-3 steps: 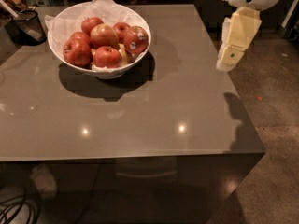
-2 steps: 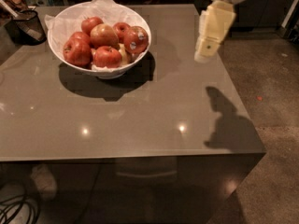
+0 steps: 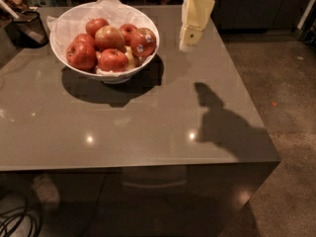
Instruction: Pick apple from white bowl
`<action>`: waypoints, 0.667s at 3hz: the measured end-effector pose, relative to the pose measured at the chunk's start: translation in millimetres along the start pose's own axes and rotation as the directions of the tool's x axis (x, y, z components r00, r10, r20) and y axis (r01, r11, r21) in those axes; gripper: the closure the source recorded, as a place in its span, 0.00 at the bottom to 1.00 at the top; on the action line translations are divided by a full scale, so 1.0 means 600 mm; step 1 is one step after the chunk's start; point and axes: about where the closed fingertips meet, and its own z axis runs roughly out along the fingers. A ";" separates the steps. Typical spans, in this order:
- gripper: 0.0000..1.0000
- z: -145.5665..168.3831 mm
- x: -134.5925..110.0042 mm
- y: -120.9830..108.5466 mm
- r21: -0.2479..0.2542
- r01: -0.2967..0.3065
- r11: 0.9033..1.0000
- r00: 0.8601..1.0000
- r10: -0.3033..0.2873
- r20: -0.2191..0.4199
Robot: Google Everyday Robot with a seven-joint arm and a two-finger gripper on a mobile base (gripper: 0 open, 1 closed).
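A wide white bowl [image 3: 106, 75] lined with crinkled white paper stands on the grey table at the back left. It holds several red apples. The deep-red apple [image 3: 143, 42] with small pale stickers lies at the bowl's right side, next to a larger yellowish-red apple [image 3: 109, 37]. My gripper [image 3: 188, 37] hangs over the table to the right of the bowl, pointing down, a little apart from the bowl's rim and above the tabletop.
A small dark mesh cup [image 3: 28, 28] stands at the table's far left edge. The grey table [image 3: 148, 127] ends at the right over a concrete floor. Cables lie on the floor at the lower left [image 3: 17, 223].
My gripper has moved left from beyond the table's right edge to above the table, closer to the bowl. Its shadow on the tabletop moved left too. The bowl and apples stayed put.
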 end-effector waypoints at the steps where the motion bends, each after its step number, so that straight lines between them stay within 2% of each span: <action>1: 0.00 0.003 -0.006 -0.005 0.012 0.001 1.000 1.000 -0.002 0.016; 2: 0.00 0.027 -0.035 -0.034 0.001 -0.011 1.000 0.999 0.011 0.051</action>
